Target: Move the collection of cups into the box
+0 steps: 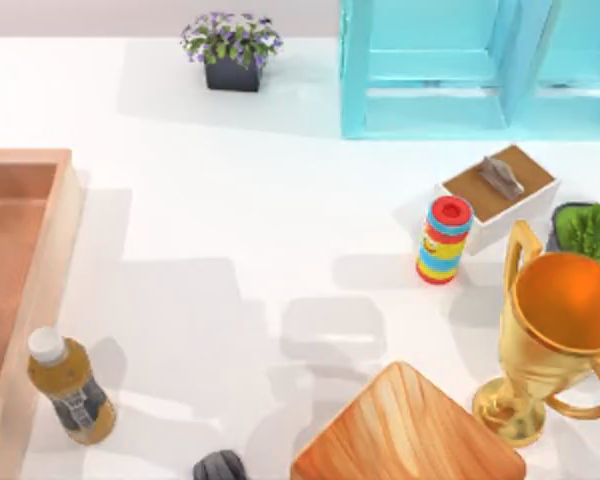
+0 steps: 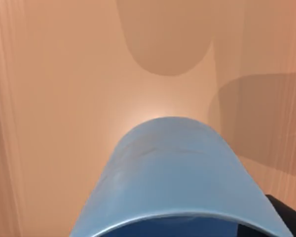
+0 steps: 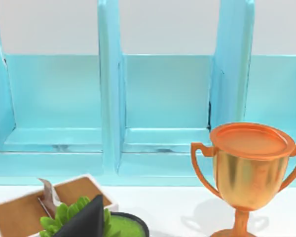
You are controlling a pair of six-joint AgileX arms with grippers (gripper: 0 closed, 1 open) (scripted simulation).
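— While the left wrist view is looking down, what is sitting closest to it?

— The plain blue cup (image 2: 180, 173) is lying right under the camera, its rounded side up and its rim nearest the lens. Behind it the orange-brown floor of the box (image 2: 64, 98) is spreading out, with soft shadows lying across it. So the cup is hanging over the box interior. Whether it is touching the floor, I cannot tell.

— Is the left gripper gripping it?

— A dark bit of the left gripper is peeking in at the corner beside the cup's rim, but the fingers are hidden, so I cannot tell how wide they are standing or whether they are clamping the cup.

— And where is the box sitting on the table?

— In the top view the box (image 1: 68, 215) is lying at the table's left edge, with a bottle of amber drink (image 1: 68, 388) standing just beside its near wall.

— What is the right arm doing?

— It is idling on the right side. Its wrist view is facing the gold trophy (image 3: 247, 170), a turquoise shelf (image 3: 111, 94), a green plant (image 3: 71, 217) and the small white box with brown top (image 3: 19, 215). A dark fingertip is showing low down; I cannot tell that gripper's opening either.
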